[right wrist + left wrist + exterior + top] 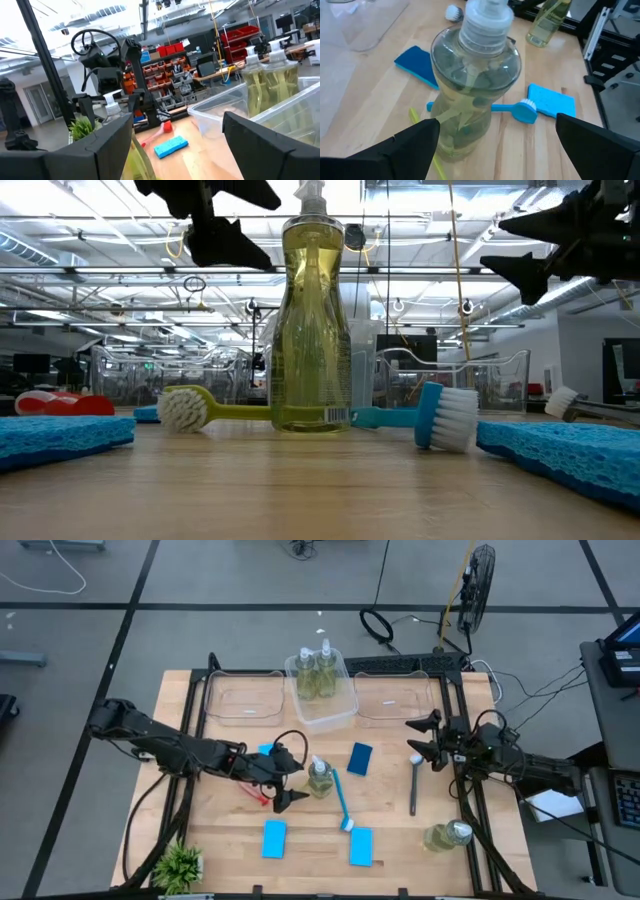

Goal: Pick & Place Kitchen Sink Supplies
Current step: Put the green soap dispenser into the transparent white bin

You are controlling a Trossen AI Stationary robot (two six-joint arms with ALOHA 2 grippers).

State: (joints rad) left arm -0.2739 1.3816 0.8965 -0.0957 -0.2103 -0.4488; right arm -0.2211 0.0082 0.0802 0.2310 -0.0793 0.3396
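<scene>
- High view: both arms sit above everything else. Left gripper (292,780), left of frame centre, has its jaws spread wide beside an upright pump bottle (318,779) and holds nothing. Right gripper (425,739), right of centre, is also spread and empty, above a dark grey brush (413,785). Two bottles already stand in the middle clear bin (345,712) at upper centre; a fourth bottle (447,836) stands upright at lower right. Blue sponges (361,757) and a blue brush (340,802) lie loose on the table (230,840).
- Low view: blue sponges fill both lower corners nearest the lens. Behind them the tall bottle (311,320) stands at centre, with a yellow-green brush (200,410) and the blue brush (440,417) just beside its base. A sideways nudge could topple so tall a bottle onto them.
- Left wrist view: two dark fingers (410,150) flank the bottle (475,85) at the lower corners, not yet touching. Closing off-centre on the rounded, smooth body might let it slip or tip.
- Right wrist view: fingers (95,145) apart, nothing between; the binned bottles (272,75) sit at upper right.
</scene>
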